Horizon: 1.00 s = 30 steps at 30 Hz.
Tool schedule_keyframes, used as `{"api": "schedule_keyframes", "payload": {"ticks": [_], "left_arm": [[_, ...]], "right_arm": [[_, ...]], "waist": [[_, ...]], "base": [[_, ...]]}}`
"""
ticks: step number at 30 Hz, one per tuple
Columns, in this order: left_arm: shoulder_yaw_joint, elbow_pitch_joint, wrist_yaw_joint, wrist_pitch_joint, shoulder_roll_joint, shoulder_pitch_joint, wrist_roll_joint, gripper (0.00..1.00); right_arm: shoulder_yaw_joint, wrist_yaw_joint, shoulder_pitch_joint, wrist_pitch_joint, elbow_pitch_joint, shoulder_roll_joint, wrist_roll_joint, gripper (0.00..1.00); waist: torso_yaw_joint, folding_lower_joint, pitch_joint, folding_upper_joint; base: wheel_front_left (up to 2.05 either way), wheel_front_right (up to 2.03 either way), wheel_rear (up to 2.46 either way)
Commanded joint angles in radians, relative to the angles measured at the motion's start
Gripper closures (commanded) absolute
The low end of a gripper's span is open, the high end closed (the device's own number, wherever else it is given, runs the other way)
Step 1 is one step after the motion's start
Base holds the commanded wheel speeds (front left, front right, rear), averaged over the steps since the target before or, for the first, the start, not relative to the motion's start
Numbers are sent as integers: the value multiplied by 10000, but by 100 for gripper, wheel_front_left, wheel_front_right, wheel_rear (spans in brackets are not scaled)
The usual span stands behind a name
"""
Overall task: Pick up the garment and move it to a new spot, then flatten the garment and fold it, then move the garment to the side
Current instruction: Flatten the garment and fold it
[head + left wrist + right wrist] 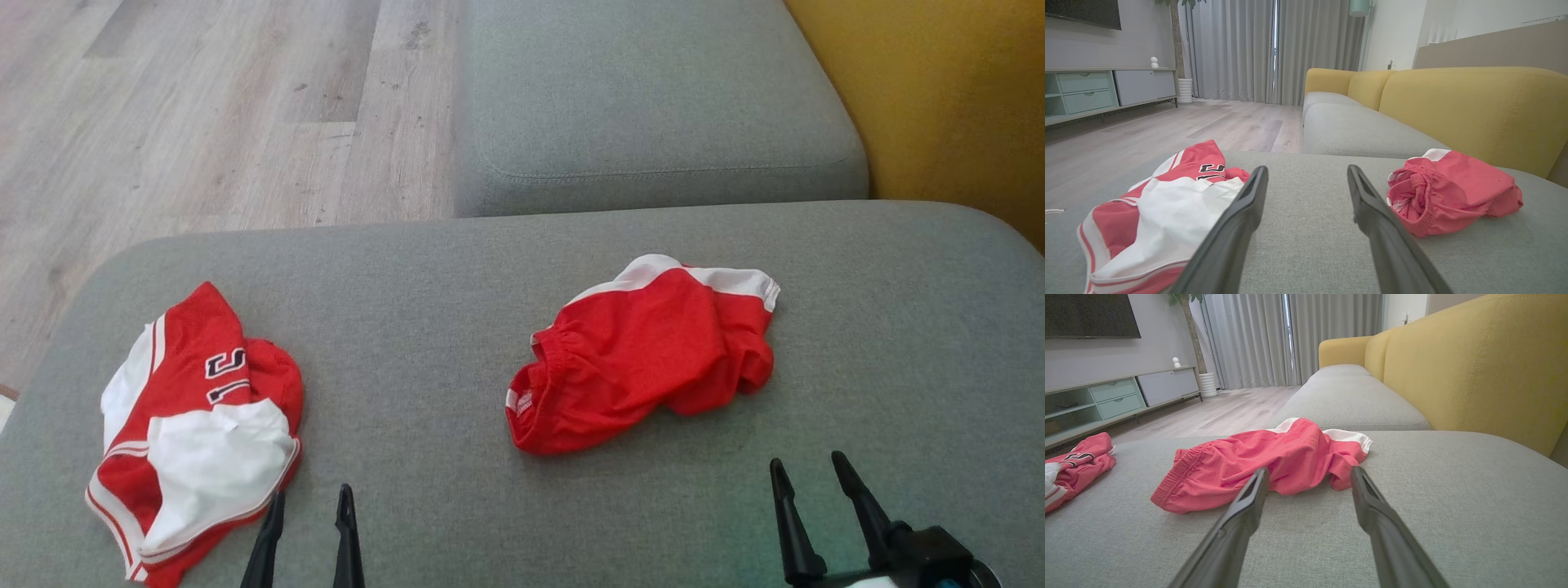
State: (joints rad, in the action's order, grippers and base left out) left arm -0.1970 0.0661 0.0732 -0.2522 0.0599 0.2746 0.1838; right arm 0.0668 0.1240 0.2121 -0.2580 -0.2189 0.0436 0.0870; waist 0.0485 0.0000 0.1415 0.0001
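A crumpled garment, red shorts point(645, 351) with white trim and an elastic waistband, lies near the middle of the grey sofa seat point(441, 327). A second garment, a red and white jersey point(192, 425) with black lettering, lies bunched at the left. My left gripper point(312, 492) is open at the front, just right of the jersey, holding nothing. My right gripper point(807, 461) is open below and right of the shorts, also holding nothing. In the left wrist view the left gripper point(1307, 169) points between the jersey point(1159, 212) and the shorts point(1453, 196). The right gripper point(1310, 470) points at the shorts point(1257, 465).
A second grey seat cushion point(653, 98) lies beyond, with the yellow backrest point(955, 106) along the right. Wooden floor point(204, 114) drops off at the left and far edge. A TV cabinet point(1094, 90) and curtains point(1241, 49) stand far off.
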Motion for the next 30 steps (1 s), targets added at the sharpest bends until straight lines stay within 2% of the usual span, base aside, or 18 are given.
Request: {"api": "schedule_keyframes", "payload": {"ticks": [1, 30], "left_arm": [[232, -255, 65, -95, -95, -493, -2, 0], [154, -116, -4, -95, -97, -783, -90, 0]], "right_arm": [[272, 67, -352, -38, 264, 66, 29, 0], [529, 67, -334, -38, 240, 66, -42, 0]], "waist": [[-3, 0, -1, -1], [-182, 0, -155, -1]], "base": [[0, 0, 0], [0, 0, 0]]}}
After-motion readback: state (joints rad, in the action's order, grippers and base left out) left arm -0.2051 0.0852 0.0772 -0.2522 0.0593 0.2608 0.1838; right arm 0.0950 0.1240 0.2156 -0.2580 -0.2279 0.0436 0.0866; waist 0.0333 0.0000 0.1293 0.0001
